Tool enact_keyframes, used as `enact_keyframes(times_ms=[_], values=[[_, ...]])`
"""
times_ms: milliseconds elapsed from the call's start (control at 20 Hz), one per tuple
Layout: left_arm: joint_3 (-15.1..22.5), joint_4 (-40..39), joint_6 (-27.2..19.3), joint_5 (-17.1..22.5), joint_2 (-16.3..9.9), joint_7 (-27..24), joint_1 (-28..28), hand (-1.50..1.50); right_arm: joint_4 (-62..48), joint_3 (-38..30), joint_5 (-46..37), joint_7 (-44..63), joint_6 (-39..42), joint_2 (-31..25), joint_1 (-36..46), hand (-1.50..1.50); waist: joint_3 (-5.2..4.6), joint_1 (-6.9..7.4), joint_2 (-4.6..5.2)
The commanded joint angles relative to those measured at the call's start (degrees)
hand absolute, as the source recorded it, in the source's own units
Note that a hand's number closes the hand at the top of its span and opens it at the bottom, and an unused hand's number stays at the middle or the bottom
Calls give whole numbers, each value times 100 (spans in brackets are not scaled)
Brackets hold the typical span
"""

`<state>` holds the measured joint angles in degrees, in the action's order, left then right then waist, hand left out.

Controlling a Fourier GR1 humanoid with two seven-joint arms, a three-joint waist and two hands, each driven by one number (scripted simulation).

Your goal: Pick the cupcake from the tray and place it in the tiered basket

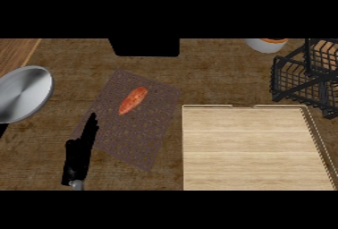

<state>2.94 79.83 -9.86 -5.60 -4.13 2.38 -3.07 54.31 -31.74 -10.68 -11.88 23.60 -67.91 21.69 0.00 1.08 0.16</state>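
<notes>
On the dark brown wooden counter (218,67), a round silver metal pan (20,93) sits at the far left. Just right of it the left hand (80,152) rests with fingers straight and together, touching a speckled dark cutting mat (142,134) that carries an orange sweet potato (133,100). The pale wooden tray (251,150) shows no cupcake; at upper right stands the black wire tiered basket (305,74), beside a white cup (265,44). The right hand is out of view, so the carry or placing step seems underway, though I cannot tell where the cupcake is.

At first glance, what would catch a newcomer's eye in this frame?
The bare wooden tray fills the lower right, with the black wire tiered basket beyond it at the right edge. An orange sweet potato lies on a dark speckled mat at centre, and the left hand rests open beside it.
</notes>
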Motion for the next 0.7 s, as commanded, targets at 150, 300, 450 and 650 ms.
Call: enact_keyframes(times_ms=[150, 300, 450, 650], values=[[-28, 25, 117, 46, -38, -213, -203, 0, -556, 863, -357, 503, -246, 229, 1371, 150, 0, 73, 15], [137, -103, -42, -113, 171, -129, 0, 0, -1063, 1225, -656, 445, -224, 247, 2030, 150, 1, 117, 32], [59, -5, 38, -75, 39, -216, -180, 0, -1270, 1498, -956, 62, -535, 703, 2133, 150, 2, 82, 22], [-33, -300, 201, 16, -31, -425, -106, 0, -1799, 1872, -1417, -72, -605, 838, 2651, 150, 1, 119, 41]])
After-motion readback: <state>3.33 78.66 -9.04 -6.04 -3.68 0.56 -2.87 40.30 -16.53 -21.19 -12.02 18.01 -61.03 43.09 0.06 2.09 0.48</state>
